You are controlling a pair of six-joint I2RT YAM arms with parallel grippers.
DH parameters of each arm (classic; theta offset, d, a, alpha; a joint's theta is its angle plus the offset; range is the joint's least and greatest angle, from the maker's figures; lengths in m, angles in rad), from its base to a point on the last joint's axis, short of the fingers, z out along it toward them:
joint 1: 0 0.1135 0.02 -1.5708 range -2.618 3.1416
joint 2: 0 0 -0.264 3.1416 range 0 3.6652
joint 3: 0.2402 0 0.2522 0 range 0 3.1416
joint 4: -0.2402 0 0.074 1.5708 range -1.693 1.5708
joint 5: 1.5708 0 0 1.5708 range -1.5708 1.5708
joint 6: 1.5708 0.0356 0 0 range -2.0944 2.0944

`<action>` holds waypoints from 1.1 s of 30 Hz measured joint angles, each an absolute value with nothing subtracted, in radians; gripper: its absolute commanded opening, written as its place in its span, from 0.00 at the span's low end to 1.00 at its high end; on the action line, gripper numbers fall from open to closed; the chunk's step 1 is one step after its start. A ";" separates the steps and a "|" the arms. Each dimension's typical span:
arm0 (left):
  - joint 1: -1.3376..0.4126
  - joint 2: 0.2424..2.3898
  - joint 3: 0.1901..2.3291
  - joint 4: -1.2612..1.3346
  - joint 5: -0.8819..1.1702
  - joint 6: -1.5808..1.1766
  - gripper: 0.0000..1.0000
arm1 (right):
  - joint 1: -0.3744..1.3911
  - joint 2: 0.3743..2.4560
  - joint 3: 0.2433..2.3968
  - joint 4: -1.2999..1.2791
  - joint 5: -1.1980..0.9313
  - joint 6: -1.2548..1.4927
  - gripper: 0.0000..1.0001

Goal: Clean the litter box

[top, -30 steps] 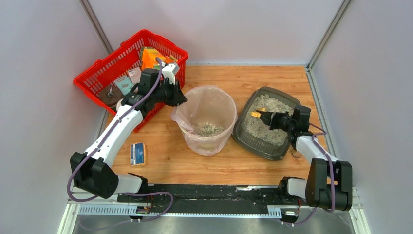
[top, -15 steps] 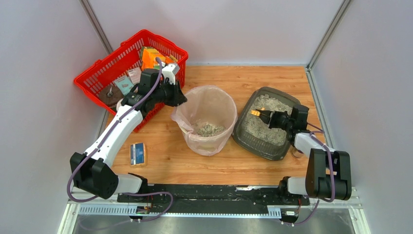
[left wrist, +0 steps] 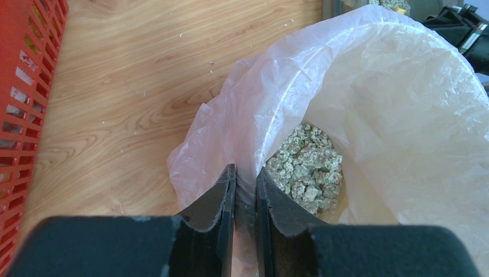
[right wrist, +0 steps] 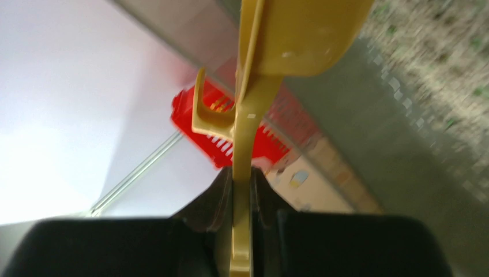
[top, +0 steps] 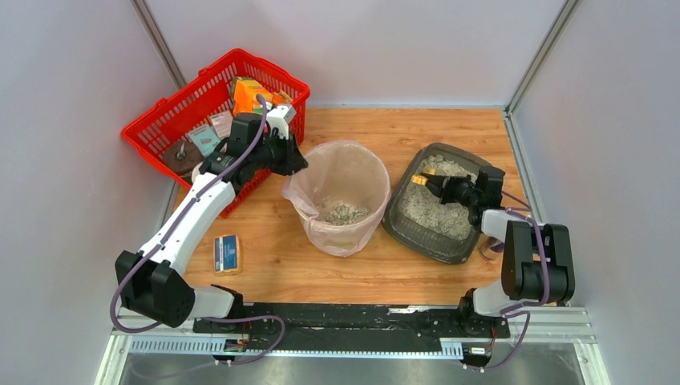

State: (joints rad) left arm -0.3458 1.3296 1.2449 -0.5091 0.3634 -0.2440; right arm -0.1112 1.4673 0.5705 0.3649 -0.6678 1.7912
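From above the left gripper [top: 293, 164] merely meets the bin's [top: 346, 241] left rim, its wrist view showing jaws pinched on the bag liner [left wrist: 369, 86]; over the litter box [top: 407, 233], right of the bin, the right gripper [right wrist: 241, 182] clamps a yellow scoop [right wrist: 300, 34], plain only close up.

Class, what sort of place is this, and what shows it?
Probably a robot lab test cell, not a home: two arms bolted at the table's edge, plain grey walls, and staged props: litter box, lined bin, red basket.

Lab cell (grey panel walls [top: 361, 48])
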 measured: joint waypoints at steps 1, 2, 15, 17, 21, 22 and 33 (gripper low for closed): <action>-0.346 1.330 1.245 -0.509 0.363 -0.244 0.00 | -0.110 1.483 0.574 0.365 -0.670 1.793 0.00; -0.346 1.330 1.245 -0.509 0.363 -0.244 0.00 | -0.110 1.498 0.574 0.371 -0.671 1.781 0.00; -0.346 1.330 1.245 -0.511 0.360 -0.243 0.00 | -0.108 1.563 0.612 0.393 -0.664 1.677 0.00; -0.346 1.330 1.245 -0.512 0.360 -0.242 0.00 | -0.108 1.561 0.616 0.382 -0.664 1.667 0.00; -0.346 1.330 1.245 -0.512 0.360 -0.241 0.00 | -0.109 1.548 0.616 0.363 -0.663 1.651 0.00; -0.346 1.330 1.245 -0.513 0.360 -0.241 0.00 | -0.110 1.546 0.616 0.362 -0.663 1.649 0.00; -0.346 1.330 1.245 -0.513 0.360 -0.240 0.00 | -0.111 1.543 0.616 0.360 -0.668 1.618 0.00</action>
